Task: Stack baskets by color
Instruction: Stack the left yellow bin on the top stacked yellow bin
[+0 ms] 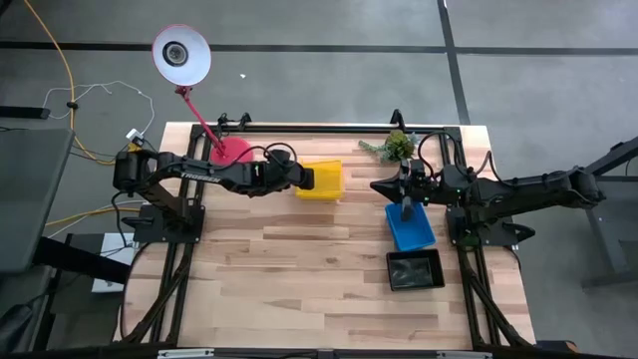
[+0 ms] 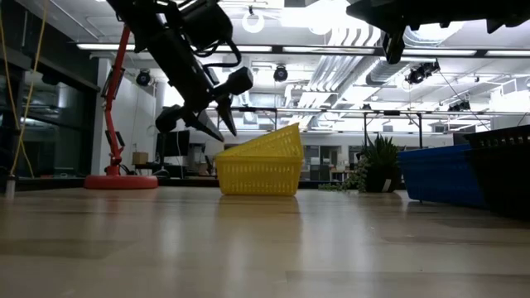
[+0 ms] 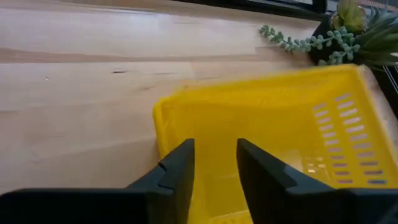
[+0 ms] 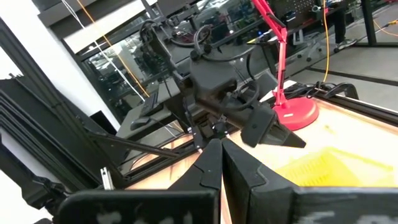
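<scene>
A yellow basket [image 2: 263,147] lies tilted in another yellow basket [image 2: 258,175] at the table's far middle, one side nested and the other raised. My left gripper [image 2: 222,126] hangs open just above and beside the stack's left rim [image 3: 186,102], with both fingertips on the basket's side of the rim and clear of it. A blue basket [image 1: 409,227] rests flat on the table at the right, and a black basket [image 1: 415,269] sits nearer the front. My right gripper [image 1: 407,205] hovers shut high over the blue basket, with nothing in it.
A red-based lamp [image 1: 227,150] stands just left of the yellow stack, behind my left arm. A small green plant [image 1: 399,147] sits at the far edge between the yellow and blue baskets. Bare wood [image 1: 299,279] stretches across the near half of the table.
</scene>
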{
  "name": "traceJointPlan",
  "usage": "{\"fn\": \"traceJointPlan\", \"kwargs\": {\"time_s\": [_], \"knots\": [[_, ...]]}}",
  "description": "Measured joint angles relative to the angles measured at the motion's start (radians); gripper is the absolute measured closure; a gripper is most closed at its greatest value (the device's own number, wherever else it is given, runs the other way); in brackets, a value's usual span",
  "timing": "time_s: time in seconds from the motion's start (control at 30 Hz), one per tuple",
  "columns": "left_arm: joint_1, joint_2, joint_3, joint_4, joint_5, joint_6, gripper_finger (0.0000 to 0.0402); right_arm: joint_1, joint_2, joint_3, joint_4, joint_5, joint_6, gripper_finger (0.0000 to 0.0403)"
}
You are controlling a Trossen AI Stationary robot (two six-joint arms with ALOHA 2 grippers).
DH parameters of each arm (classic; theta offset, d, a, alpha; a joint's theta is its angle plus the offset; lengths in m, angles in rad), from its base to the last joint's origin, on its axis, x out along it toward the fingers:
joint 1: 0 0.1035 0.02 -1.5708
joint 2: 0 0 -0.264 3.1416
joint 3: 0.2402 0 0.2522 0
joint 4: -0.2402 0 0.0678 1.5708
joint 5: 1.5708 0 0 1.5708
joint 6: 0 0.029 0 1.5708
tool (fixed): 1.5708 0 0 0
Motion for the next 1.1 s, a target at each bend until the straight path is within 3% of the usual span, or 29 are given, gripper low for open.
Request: {"fn": "traceJointPlan", "kwargs": {"time_s": [0.27, 0.4, 0.57, 0.67, 0.73, 0.97, 1.1], "knots": [[0.061, -0.081, -0.001, 0.024, 0.022, 0.083, 0.0247, 0.0, 0.0, 0.0, 0.0, 0.0, 0.026, 0.0402], [0.085, -0.18, -0.001, 0.083, 0.038, 0.208, 0.024, 0.0, 0.003, 0.0, -0.001, 0.046, 0.111, 0.0402], [0.093, -0.337, -0.001, 0.215, 0.282, 0.544, 0.0248, 0.0, 0.054, 0.0, 0.001, 0.092, 0.205, 0.0402], [0.069, -0.426, -0.001, 0.273, 0.438, 0.682, 0.0261, 0.0, 0.122, 0.0, 0.006, 0.091, 0.243, 0.0402], [0.045, -0.483, -0.009, 0.311, 0.476, 0.724, 0.0276, 0.0, 0.182, 0.0, 0.015, 0.086, 0.275, 0.0402], [-0.016, -0.637, -0.155, 0.461, 0.446, 0.708, 0.039, -0.03, 0.378, 0.0, 0.132, 0.098, 0.344, 0.0403], [-0.034, -0.692, -0.264, 0.564, 0.417, 0.635, 0.0392, -0.062, 0.451, 0.001, 0.219, 0.123, 0.305, 0.0403]]}}
